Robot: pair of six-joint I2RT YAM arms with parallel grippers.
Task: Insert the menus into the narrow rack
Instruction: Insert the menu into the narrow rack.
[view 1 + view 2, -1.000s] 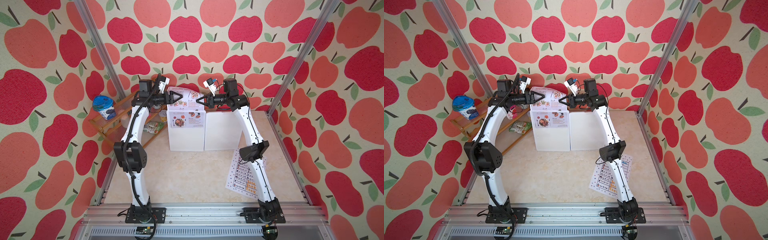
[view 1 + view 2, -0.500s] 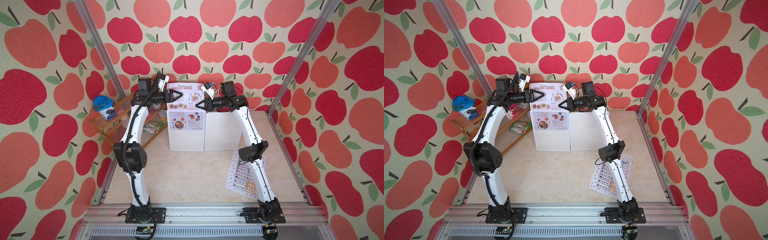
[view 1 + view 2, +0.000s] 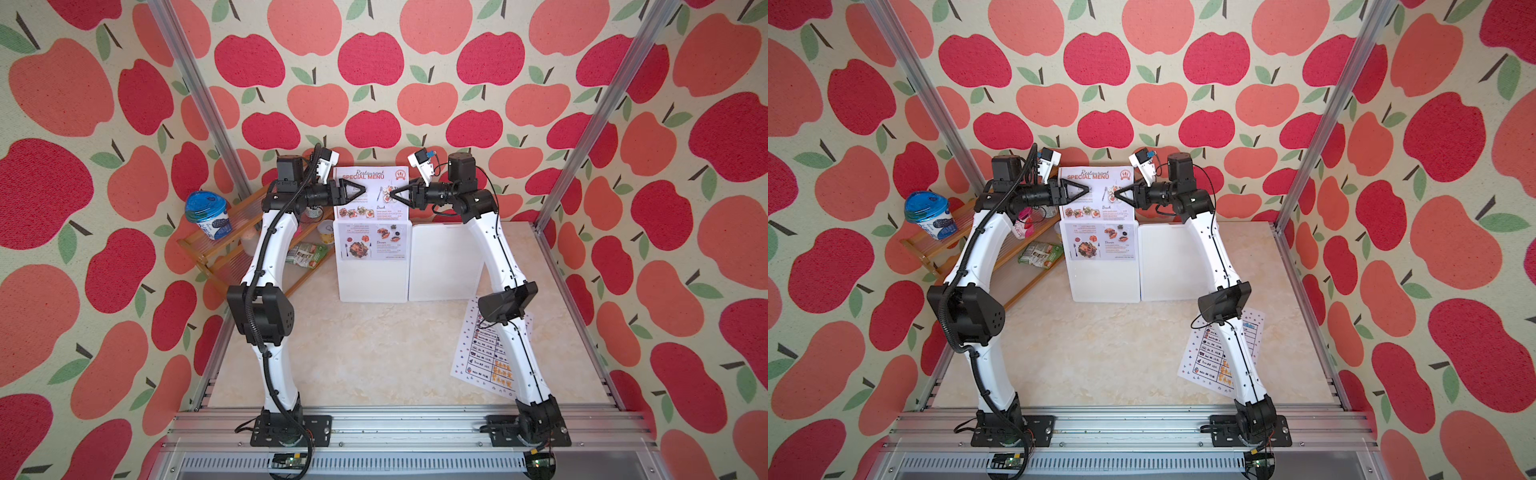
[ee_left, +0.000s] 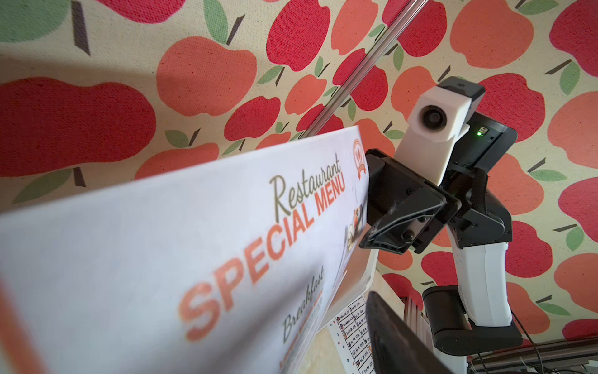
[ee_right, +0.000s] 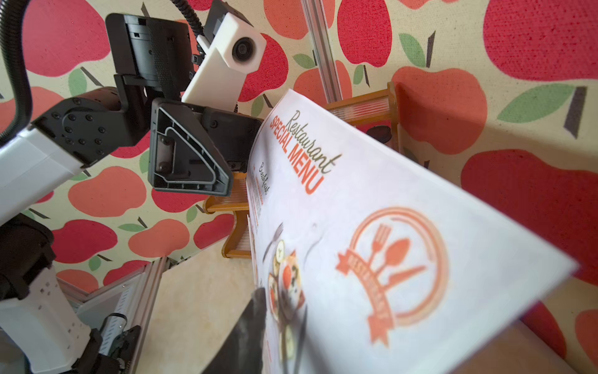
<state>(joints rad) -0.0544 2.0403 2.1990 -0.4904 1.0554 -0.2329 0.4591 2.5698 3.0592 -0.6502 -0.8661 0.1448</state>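
Note:
The red-headed "Restaurant Special Menu" (image 3: 374,208) (image 3: 1098,208) stands upright in the left slot of the white rack (image 3: 444,266) (image 3: 1167,266), its upper half sticking out. My left gripper (image 3: 365,189) (image 3: 1088,189) is at the sheet's left edge, open, one finger (image 4: 388,333) well off the paper (image 4: 194,243). My right gripper (image 3: 391,194) (image 3: 1115,194) is at the right edge, slightly open, with one finger (image 5: 249,323) close in front of the sheet (image 5: 388,226); its other finger is hidden behind the paper. The table menu (image 3: 486,365) (image 3: 1208,357) lies flat at front right, partly under the right arm.
A wooden shelf (image 3: 216,253) stands against the left wall, carrying a blue-lidded cup (image 3: 206,212) and a green packet (image 3: 309,253). Metal posts (image 3: 582,137) frame the back corners. A metal rail (image 3: 395,424) runs along the front edge.
The red-headed menu's top was bent down between the grippers; it has sprung up straight. The right gripper has opened a little and let it go.

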